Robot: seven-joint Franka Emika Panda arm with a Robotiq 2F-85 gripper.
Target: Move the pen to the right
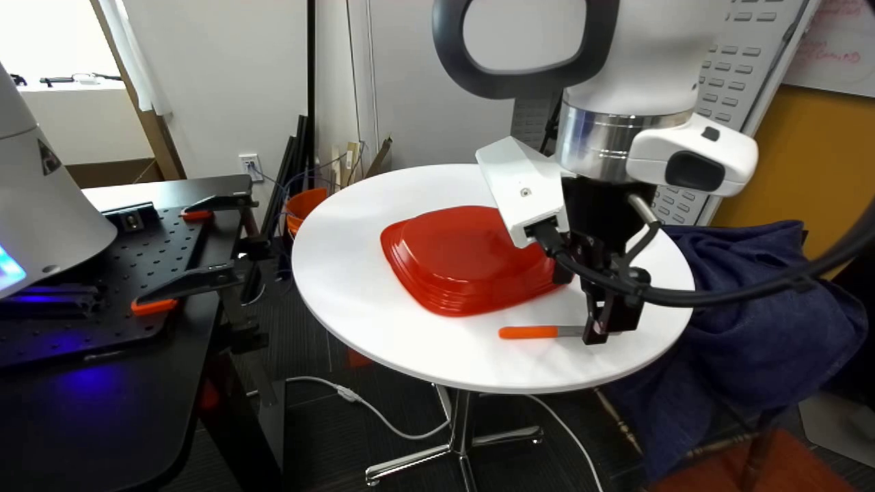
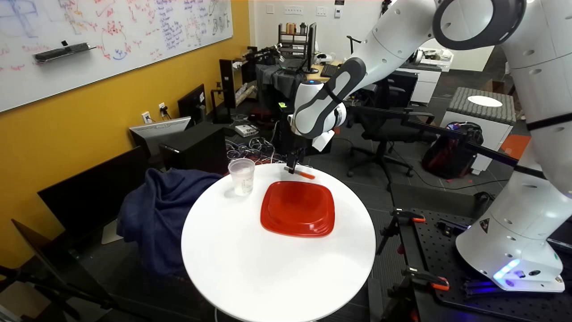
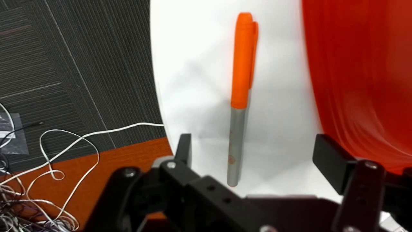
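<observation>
The pen has an orange cap and a grey body. It lies flat on the white round table [image 2: 268,268] near its edge, in both exterior views [image 1: 528,332] [image 2: 306,175]. In the wrist view the pen [image 3: 238,103] runs up and down the picture, its grey end between the fingers. My gripper [image 3: 253,148] is open around that grey end, with visible gaps on both sides, and the pen is nearer the left finger. In an exterior view the gripper [image 1: 580,304] points down at the pen's grey end and partly hides it.
A large red squarish plate [image 1: 465,253] lies beside the pen; in the wrist view the plate [image 3: 354,64] is close to the right finger. A clear plastic cup [image 2: 242,179] stands near the table's edge. A dark blue cloth [image 2: 161,219] hangs on a chair beside the table.
</observation>
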